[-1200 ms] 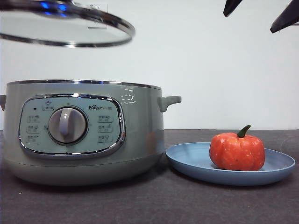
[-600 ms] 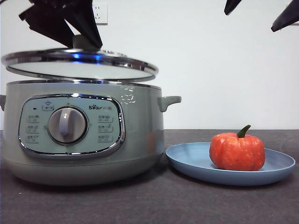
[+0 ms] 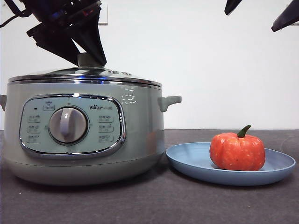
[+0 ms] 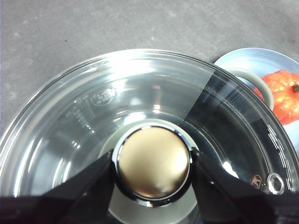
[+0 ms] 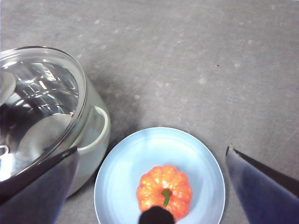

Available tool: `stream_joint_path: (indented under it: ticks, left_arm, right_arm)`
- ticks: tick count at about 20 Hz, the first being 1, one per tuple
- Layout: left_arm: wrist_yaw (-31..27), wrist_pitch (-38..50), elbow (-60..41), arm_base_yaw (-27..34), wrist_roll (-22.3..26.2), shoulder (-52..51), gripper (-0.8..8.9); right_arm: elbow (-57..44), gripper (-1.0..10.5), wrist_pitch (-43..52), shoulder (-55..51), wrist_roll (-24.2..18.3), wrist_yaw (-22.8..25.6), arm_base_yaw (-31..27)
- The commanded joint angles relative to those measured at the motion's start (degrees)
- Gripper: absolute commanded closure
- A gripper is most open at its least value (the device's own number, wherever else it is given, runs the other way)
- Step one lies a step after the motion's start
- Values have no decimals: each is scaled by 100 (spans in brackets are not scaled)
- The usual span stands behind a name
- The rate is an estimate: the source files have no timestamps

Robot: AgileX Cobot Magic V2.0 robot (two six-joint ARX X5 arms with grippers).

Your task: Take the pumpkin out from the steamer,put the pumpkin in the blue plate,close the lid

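Lid (image 3: 84, 74) seated on the steamer (image 3: 81, 133), chrome rim level on the pot's top edge, glass hard to read in the front view under reflections. Left gripper (image 4: 153, 164) clamped on the lid's knob (image 4: 153, 161), one black jaw on each side, fingertips in view, jaws behind them cut off by the wrist picture's lower edge; seen from the front as a big dark mass (image 3: 70, 28) above the pot, hiding most of the knob. Steamer's interior blurred by glare through the glass. Pumpkin (image 3: 237, 151) upright in the blue plate (image 3: 191, 161), stem up, just beside the steamer toward the bench's right edge. Right gripper (image 5: 154, 196) held high over the plate, jaws wide apart, empty; only two black tips (image 3: 285, 16) visible at the front view's top right corner. Steamer's left handle cut off by the frame.
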Motion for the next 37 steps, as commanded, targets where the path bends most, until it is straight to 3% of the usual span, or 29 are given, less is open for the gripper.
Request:
stream_joint_path:
  ticks: [1, 3, 5, 6, 14, 16, 17, 18, 19, 24, 27, 32, 34, 37]
  left_arm:
    - [74, 15, 61, -7, 31, 7, 822]
    - [-7, -111, 61, -2, 52, 7, 748]
    - [-13, -98, 61, 2, 48, 4, 420]
    - [-7, -52, 61, 2, 50, 4, 360]
    - [20, -155, 63, 2, 50, -811, 377]
    - [22, -448, 63, 2, 85, -1187, 379]
    - [22, -627, 63, 2, 225, -1377, 447]
    - [22, -785, 63, 2, 365, -1521, 602]
    - [17, -968, 63, 2, 529, -1674, 844]
    - [-223, -1193, -120, 13, 525, -2277, 821]
    - [-509, -782, -988, 13, 330, -3005, 821]
    - [-1080, -190, -2575, 13, -280, -4903, 821]
    - [-1102, -269, -2581, 13, -540, -5219, 821]
    - [-1167, -286, -2575, 13, -557, -5351, 816]
  right_arm:
    - [-24, 414, 33, -4, 52, 31, 2]
    - [-24, 414, 33, -4, 52, 31, 2]
    - [-24, 415, 33, -4, 52, 28, 2]
    - [-24, 414, 33, -4, 52, 28, 2]
    - [-24, 416, 81, -4, 35, 17, 2]
    - [-26, 515, 79, -4, -20, 20, 2]
    - [-26, 666, 79, -4, -24, 20, 2]
    - [-26, 799, 70, -17, -74, 17, 4]
    - [-28, 957, 57, -59, -175, 17, 4]
    - [-439, 957, 459, -675, -299, 20, 9]
    - [-1270, 957, 1150, -1410, -269, 17, 9]
    - [-2594, 957, 1991, -2638, 345, 37, 13]
    - [-2601, 946, 1971, -2677, 398, 35, 7]
    - [-2599, 946, 1930, -2675, 396, 33, 7]
